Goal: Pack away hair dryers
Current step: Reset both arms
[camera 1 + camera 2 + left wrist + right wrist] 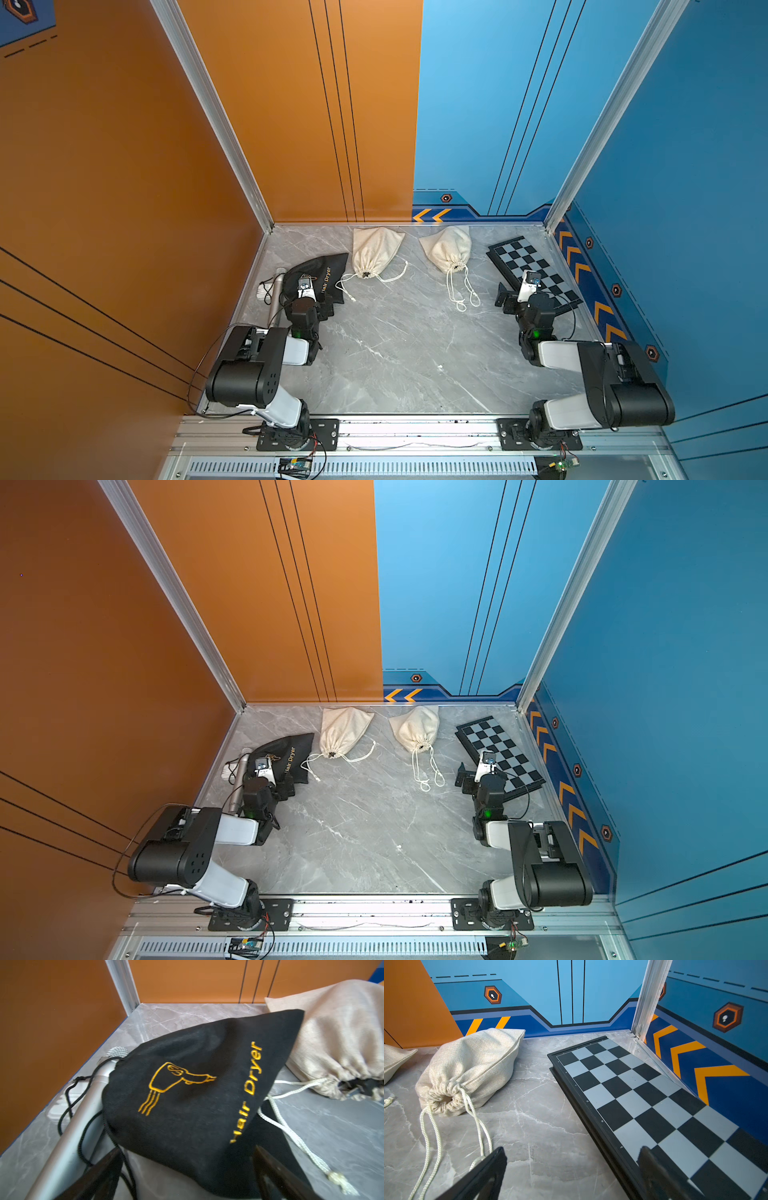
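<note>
You had no hair dryers lying bare on the desk (395, 353). They were most likely bagged already. The black pouch (197, 1095) stitched "Hair Dryer" bulged, and both beige ones sat plump with their mouths drawn. A dark shape (353, 1084) showed inside the mouth of the left beige pouch (376, 249), but what it was could not be told.

The black pouch lay directly ahead of your left jaws, its lower edge reaching between them. Those jaws were spread wide and pinched nothing. The pouch's long axis ran from its corded mouth by the silver rod (83, 1115) toward its closed end, which lay just beside the left beige pouch. Your left arm (299, 316) was plainly the nearer one to both.

Your right jaws were also spread and empty, with one finger over the edge of the chessboard (528, 266). The right beige pouch (471, 1068) lay off to their side, toward the left arm, its white cords (477, 1122) trailing back toward them.

A small white object (262, 291) beside the rod was too blurred to name.

The desk was grey marble-patterned and flat. Orange panels closed in the left side and blue panels the right, with aluminium posts at the back corners.
</note>
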